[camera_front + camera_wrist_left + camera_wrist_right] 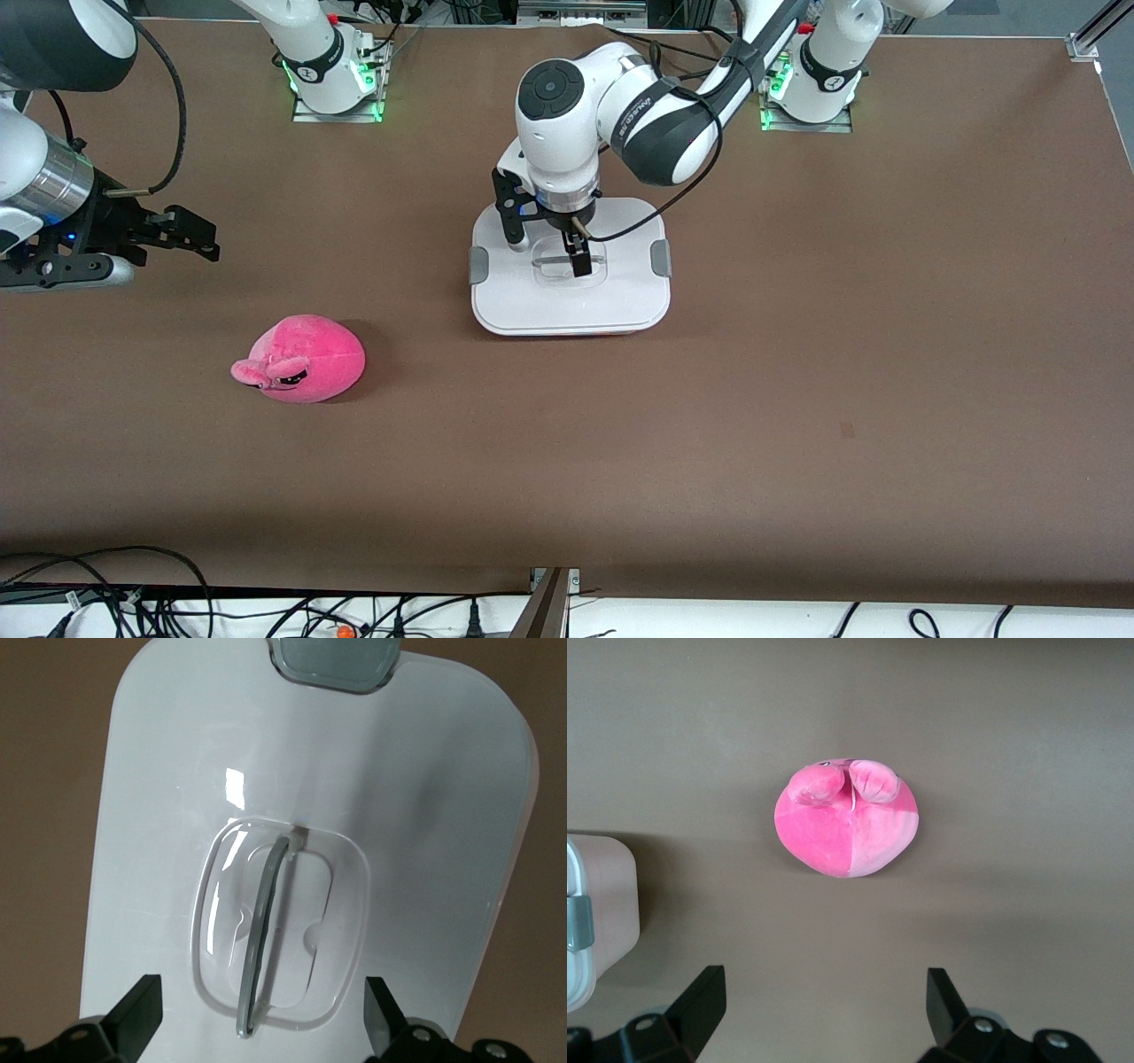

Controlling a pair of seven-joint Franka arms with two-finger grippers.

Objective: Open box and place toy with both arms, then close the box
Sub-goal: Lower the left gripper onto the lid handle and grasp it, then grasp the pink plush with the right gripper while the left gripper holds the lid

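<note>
The box (611, 301) stands shut in the middle of the table, its white lid (425, 815) on and a grey clip (478, 265) at each side. My left gripper (547, 243) hangs just over the lid, open, its fingers astride the clear recessed handle (260, 939) without touching it. The pink toy (301, 359) lies on the table nearer the front camera than the box, toward the right arm's end. My right gripper (205, 239) is open and empty, up over the bare table beside the toy. The toy (849, 819) shows ahead of it in the right wrist view.
The brown table (797, 399) stretches wide round the box and toy. A corner of the box with one grey clip (578, 921) shows in the right wrist view. Cables (133, 594) lie along the table's front edge.
</note>
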